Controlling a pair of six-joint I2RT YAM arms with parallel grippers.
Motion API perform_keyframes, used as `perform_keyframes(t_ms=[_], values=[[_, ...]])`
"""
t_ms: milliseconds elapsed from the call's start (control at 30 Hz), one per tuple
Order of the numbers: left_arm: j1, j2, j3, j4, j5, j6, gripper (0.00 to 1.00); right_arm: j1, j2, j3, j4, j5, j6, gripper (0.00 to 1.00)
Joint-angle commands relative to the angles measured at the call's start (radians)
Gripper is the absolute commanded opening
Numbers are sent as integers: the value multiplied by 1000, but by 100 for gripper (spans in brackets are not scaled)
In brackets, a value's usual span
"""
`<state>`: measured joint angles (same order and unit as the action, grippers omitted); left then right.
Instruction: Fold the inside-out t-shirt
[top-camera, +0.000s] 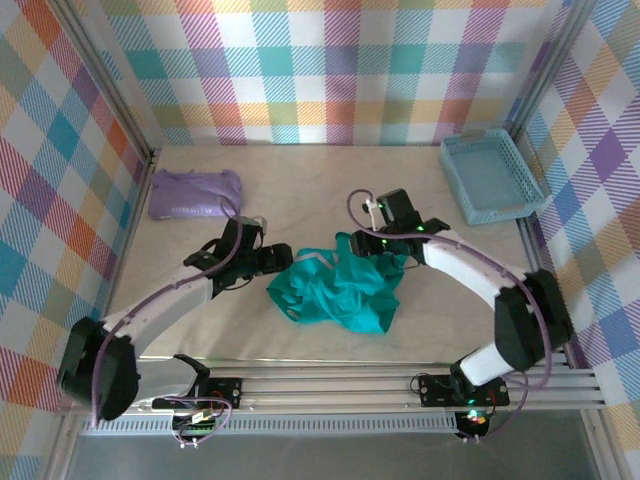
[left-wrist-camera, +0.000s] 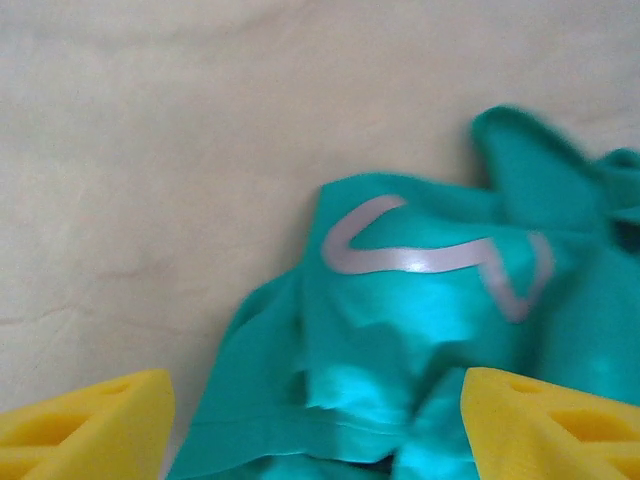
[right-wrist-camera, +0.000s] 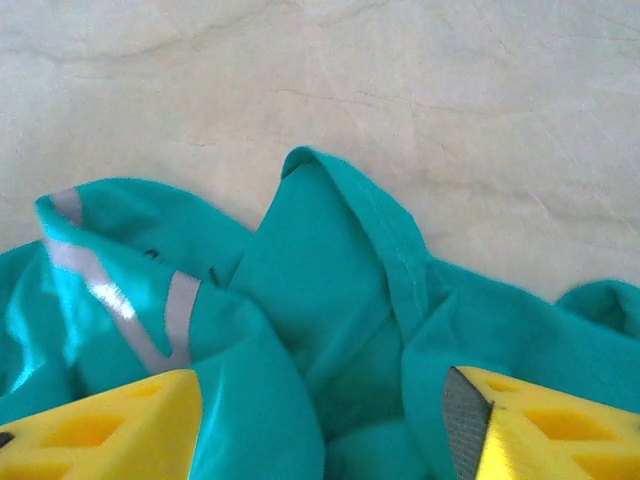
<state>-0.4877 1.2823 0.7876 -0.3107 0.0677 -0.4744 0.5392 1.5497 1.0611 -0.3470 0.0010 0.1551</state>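
Note:
The teal-green t-shirt (top-camera: 340, 290) lies crumpled in a heap at the middle of the table, a pale grey print (left-wrist-camera: 400, 258) showing on one fold. My left gripper (top-camera: 275, 260) is at the heap's left edge, open wide; its yellow fingers (left-wrist-camera: 90, 425) stand on either side of a hemmed fold of the t-shirt (left-wrist-camera: 330, 370). My right gripper (top-camera: 385, 245) is over the heap's upper right part, also open. A raised seam ridge of the t-shirt (right-wrist-camera: 390, 260) lies between its yellow fingertips (right-wrist-camera: 545, 425), and the print (right-wrist-camera: 110, 290) shows to the left.
A folded lavender garment (top-camera: 195, 193) lies at the back left of the table. A light blue plastic basket (top-camera: 490, 178) stands at the back right. Checked walls close in the table on three sides. Bare tabletop (top-camera: 330, 190) stretches behind the heap.

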Motion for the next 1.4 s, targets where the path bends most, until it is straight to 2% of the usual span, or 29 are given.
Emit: perform_keyframes(t_ms=[0,167,333,367,433,533,567,600,767,900,1000,1133,1233,1267,1333,1367], values=[[5,75,-2,6,6,-39,76,23,111,76,23,41,-37,68],[5,207,0,99,65,-43,71,27,305,186,26,114,-52,69],[3,263,-29,173,138,-66,51,27,471,324,-11,152,-79,67],[3,269,-35,189,145,-73,44,27,502,352,-24,162,-85,62],[3,272,-38,204,150,-72,28,27,536,392,-37,181,-98,38],[7,226,-32,227,124,-68,2,13,483,408,-29,200,-120,11],[9,192,-21,228,99,-70,0,-3,431,405,-17,178,-121,2],[12,147,-7,238,77,-69,0,-27,369,394,4,135,-118,0],[19,-87,84,351,10,-53,0,-175,10,314,158,-166,-30,0],[19,-230,164,366,23,5,0,-233,-228,262,169,-207,-22,0],[19,-323,144,347,63,38,0,-247,-392,174,149,-157,-37,0],[18,-468,22,321,117,53,0,-250,-588,-1,51,7,-7,0],[17,-564,-103,264,162,53,0,-249,-702,-167,-51,153,77,0],[18,-581,-139,238,174,57,0,-249,-733,-227,-71,196,105,3],[15,-588,-221,165,168,44,0,-250,-788,-347,-108,257,159,23],[15,-579,-249,150,173,24,0,-249,-803,-383,-121,262,175,30]])
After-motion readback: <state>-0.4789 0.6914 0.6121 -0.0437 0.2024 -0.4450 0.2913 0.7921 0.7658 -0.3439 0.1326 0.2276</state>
